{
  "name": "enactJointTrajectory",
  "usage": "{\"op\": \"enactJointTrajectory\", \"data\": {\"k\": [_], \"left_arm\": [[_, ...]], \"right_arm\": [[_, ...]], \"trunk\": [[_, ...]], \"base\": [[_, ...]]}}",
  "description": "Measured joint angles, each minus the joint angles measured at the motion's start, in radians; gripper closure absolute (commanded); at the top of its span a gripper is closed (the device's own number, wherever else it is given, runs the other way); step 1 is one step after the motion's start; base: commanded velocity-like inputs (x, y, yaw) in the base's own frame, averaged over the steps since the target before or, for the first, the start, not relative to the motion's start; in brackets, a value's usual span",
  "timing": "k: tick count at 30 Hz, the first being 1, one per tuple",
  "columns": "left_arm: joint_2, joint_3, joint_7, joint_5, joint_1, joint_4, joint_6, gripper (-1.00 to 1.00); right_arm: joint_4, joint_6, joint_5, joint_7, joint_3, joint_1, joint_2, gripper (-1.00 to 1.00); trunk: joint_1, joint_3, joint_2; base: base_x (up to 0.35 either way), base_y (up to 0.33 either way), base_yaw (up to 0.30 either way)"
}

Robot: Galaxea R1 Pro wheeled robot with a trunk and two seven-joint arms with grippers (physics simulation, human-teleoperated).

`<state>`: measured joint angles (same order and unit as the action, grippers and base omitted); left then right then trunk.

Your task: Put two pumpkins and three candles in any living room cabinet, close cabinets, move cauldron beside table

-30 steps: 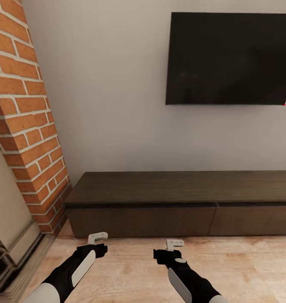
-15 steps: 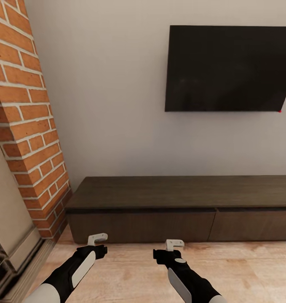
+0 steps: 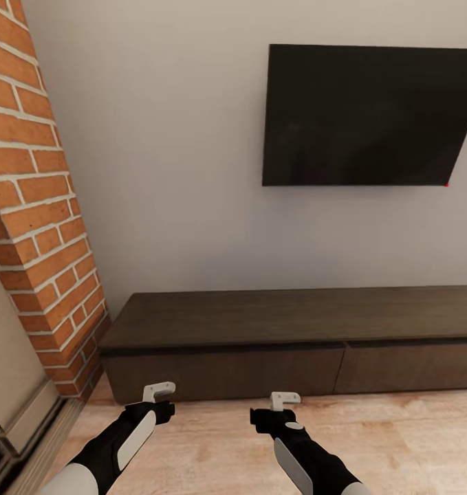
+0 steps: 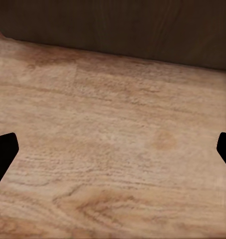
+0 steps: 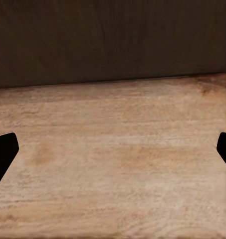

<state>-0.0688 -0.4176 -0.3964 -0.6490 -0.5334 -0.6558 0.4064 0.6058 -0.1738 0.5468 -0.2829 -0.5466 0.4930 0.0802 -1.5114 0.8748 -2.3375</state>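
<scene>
The long dark-brown cabinet (image 3: 295,316) stands against the white wall ahead, and both of its wide drawer fronts (image 3: 226,371) are shut. My left gripper (image 3: 159,392) and right gripper (image 3: 285,399) hover over the wooden floor just short of its base, both open and empty. In the left wrist view the dark fingertips (image 4: 3,154) sit far apart above the floor, with the cabinet's front (image 4: 122,25) beyond. The right wrist view has the same wide gap, and the cabinet's front (image 5: 108,40) is close. The pumpkins, candles, cauldron and table are out of view.
A red brick column (image 3: 34,206) rises at the left, with a pale hearth ledge (image 3: 20,412) at its foot. A black TV (image 3: 367,113) hangs on the wall above the cabinet. Pale wood floor (image 3: 212,440) spreads between me and the cabinet.
The whole view has shifted: the TV sits lower and further left and the brick column has slid left, so the camera moved. Both arms hold the same pose.
</scene>
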Motion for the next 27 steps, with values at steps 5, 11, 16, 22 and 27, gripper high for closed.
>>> {"op": "enactJointTrajectory", "data": {"k": [5, 11, 16, 22, 27], "left_arm": [[0.002, 0.000, 0.000, 0.000, -0.001, 0.000, 0.000, -1.00], [0.003, 0.000, 0.000, 0.000, 0.000, 0.000, 0.000, -1.00], [0.004, 0.000, 0.001, 0.000, 0.000, 0.000, 0.000, -1.00], [0.005, 0.000, 0.005, -0.001, 0.000, 0.000, 0.000, -1.00], [0.005, 0.000, 0.007, -0.001, 0.000, 0.018, -0.001, -1.00]], "right_arm": [[0.000, -0.023, 0.000, 0.001, 0.000, 0.000, 0.000, -1.00], [0.000, -0.025, -0.001, 0.000, 0.000, 0.000, -0.001, -1.00], [0.001, -0.025, -0.001, 0.000, 0.000, 0.000, -0.001, -1.00], [0.001, -0.021, -0.002, 0.001, 0.000, 0.000, -0.001, -1.00], [0.001, -0.022, -0.003, 0.002, -0.001, 0.000, -0.001, -1.00]], "trunk": [[0.019, -0.008, 0.035], [0.042, -0.018, 0.077], [0.061, -0.032, 0.112], [0.084, -0.050, 0.154], [0.104, -0.066, 0.189]], "base": [[0.000, 0.000, -0.116], [0.000, 0.000, -0.085], [0.000, 0.000, -0.014], [0.000, 0.000, -0.002], [0.000, 0.000, 0.000]]}}
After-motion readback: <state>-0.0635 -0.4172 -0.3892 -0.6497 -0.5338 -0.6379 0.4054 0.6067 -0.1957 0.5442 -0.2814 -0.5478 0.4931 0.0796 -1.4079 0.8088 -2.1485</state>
